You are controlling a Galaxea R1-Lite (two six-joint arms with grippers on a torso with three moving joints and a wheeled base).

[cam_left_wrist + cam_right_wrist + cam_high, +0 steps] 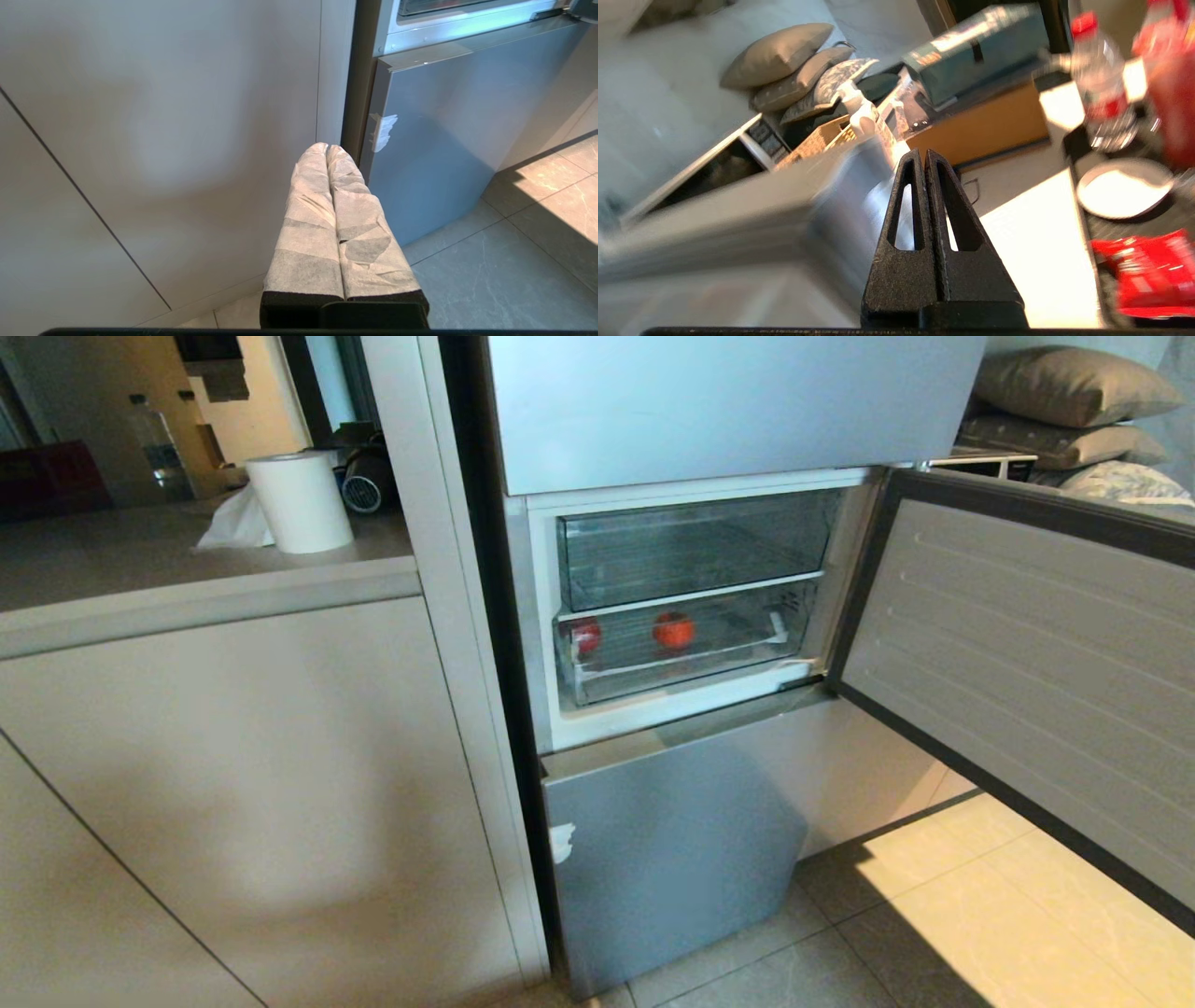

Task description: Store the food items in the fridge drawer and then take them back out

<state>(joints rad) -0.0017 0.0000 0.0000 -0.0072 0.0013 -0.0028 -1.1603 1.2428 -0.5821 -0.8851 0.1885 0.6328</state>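
The fridge's middle compartment stands open in the head view. In its lower part sits the fridge drawer, shallow and clear with a white-edged front. Through the plastic I see the two food items, a red piece at its left end and an orange-red piece near the middle. Neither arm appears in the head view. My left gripper, its fingers wrapped in white tape, is shut and empty, low beside the fridge's lower door. My right gripper is shut and empty, with black fingers, facing away from the drawer toward the room.
A taller clear drawer sits above the shallow one. The open fridge door swings out to the right. A counter with a paper roll is on the left. The right wrist view shows pillows, a bottle and a plate.
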